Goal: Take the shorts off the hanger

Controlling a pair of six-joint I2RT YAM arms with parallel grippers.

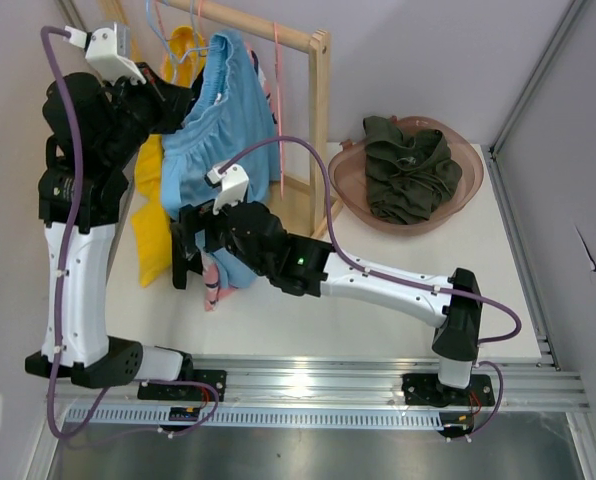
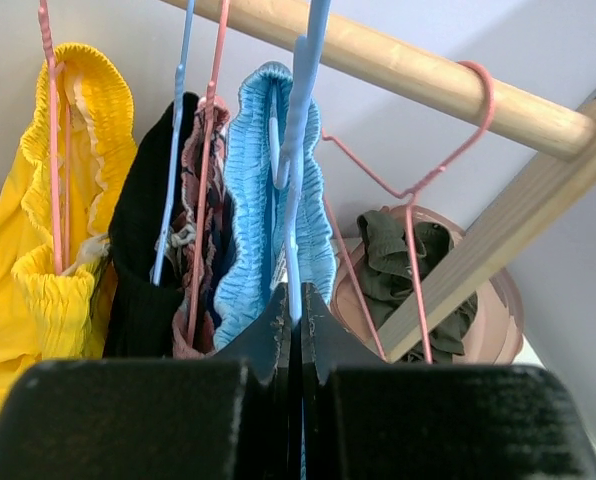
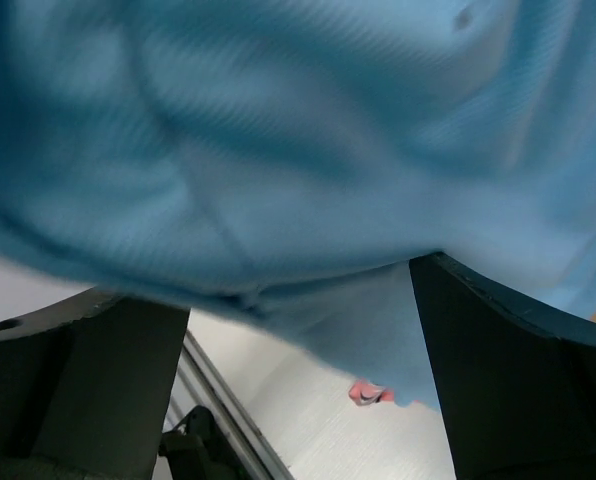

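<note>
Blue shorts (image 1: 223, 120) on blue hanger (image 2: 296, 150)

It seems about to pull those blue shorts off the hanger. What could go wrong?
1. The right gripper stands open around the lower edge of the light blue fabric shorts; closing may catch only a thin fold that slips.
2. The left gripper is shut on the slim blue plastic hanger; a hard tug might twist it loose.
3. The dark patterned garment hangs right beside the shorts and could get dragged along.
</note>
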